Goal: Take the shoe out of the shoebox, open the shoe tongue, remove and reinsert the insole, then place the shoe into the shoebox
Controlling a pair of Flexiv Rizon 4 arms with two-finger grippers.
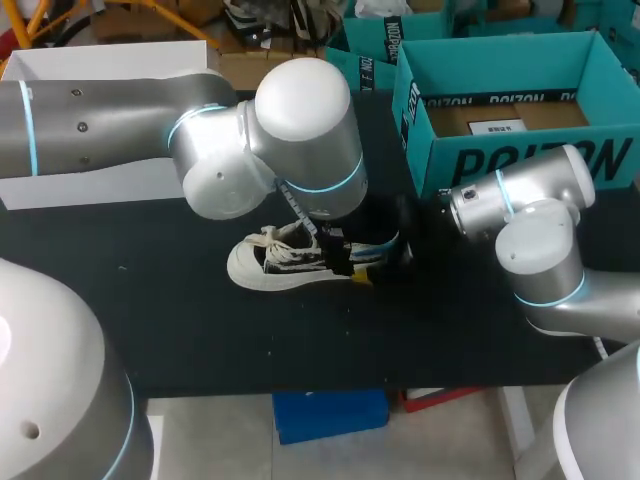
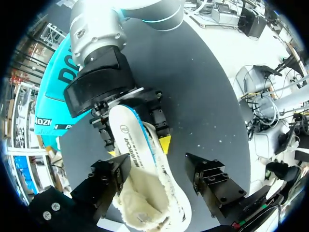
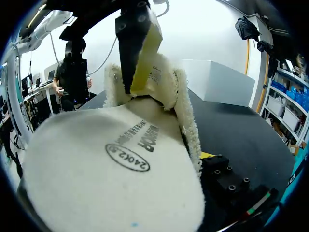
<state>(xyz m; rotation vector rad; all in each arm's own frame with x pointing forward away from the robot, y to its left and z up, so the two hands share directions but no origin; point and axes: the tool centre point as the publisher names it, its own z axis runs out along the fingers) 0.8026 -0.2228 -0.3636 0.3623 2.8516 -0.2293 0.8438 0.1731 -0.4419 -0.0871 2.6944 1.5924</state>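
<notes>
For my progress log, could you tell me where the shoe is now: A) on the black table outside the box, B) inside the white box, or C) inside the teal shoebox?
A: the head view shows the shoe lying on the black table, apart from the teal shoebox.

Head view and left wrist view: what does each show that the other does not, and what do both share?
Only the head view shows the laces and the white box. Only the left wrist view shows the fleecy lining of the shoe, the top face of the insole, and the left pincer open around the shoe. Both show the shoe, the teal shoebox, the right arm and the black table.
</notes>
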